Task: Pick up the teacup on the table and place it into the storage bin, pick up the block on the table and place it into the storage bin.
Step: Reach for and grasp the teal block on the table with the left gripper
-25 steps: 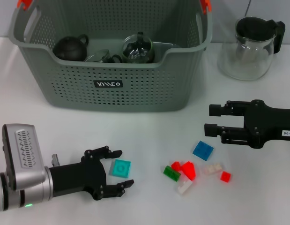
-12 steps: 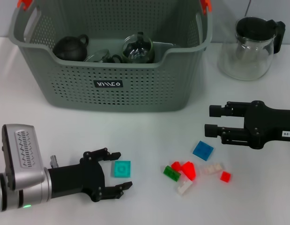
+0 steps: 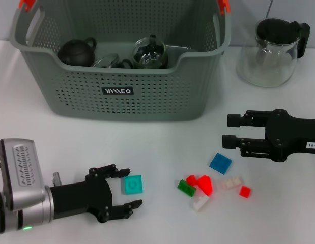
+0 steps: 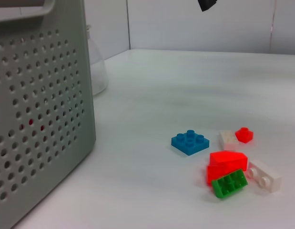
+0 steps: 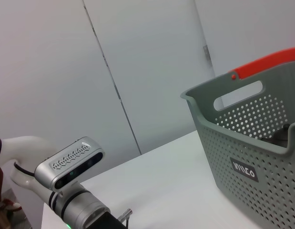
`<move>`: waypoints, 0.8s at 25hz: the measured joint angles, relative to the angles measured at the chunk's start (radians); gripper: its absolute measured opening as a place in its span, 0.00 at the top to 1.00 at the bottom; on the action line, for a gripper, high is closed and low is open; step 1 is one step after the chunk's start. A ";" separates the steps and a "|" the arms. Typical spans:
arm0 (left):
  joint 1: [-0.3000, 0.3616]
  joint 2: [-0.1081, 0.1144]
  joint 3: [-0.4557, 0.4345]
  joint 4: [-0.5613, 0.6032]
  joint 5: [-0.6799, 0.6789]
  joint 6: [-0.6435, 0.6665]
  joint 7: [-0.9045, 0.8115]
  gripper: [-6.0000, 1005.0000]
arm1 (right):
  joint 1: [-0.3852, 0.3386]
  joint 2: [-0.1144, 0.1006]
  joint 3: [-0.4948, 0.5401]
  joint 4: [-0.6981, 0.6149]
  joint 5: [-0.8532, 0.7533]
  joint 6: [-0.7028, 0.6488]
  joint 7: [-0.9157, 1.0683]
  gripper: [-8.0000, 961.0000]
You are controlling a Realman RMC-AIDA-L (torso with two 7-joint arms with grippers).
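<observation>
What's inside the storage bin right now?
The storage bin holds a dark round teapot, a clear glass teapot and a glass piece between them. The front wall hides anything lower down.

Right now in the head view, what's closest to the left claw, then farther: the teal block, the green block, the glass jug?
1. Teal block, between the open left claw's fingers.
2. Green block, farther right, in the block pile.
3. Glass jug, far back right corner.
</observation>
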 joint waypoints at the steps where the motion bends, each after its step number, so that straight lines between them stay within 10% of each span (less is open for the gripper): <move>1: 0.001 0.000 0.000 0.000 0.000 0.000 0.000 0.23 | 0.000 0.000 0.000 0.000 0.000 0.000 0.000 0.30; 18: -0.011 -0.001 -0.004 -0.004 -0.011 -0.020 0.000 0.26 | 0.000 0.002 0.000 0.000 0.000 0.000 0.000 0.30; 20: -0.012 -0.001 -0.003 -0.006 -0.012 -0.030 0.000 0.48 | 0.000 0.002 0.000 0.000 0.000 0.000 0.000 0.30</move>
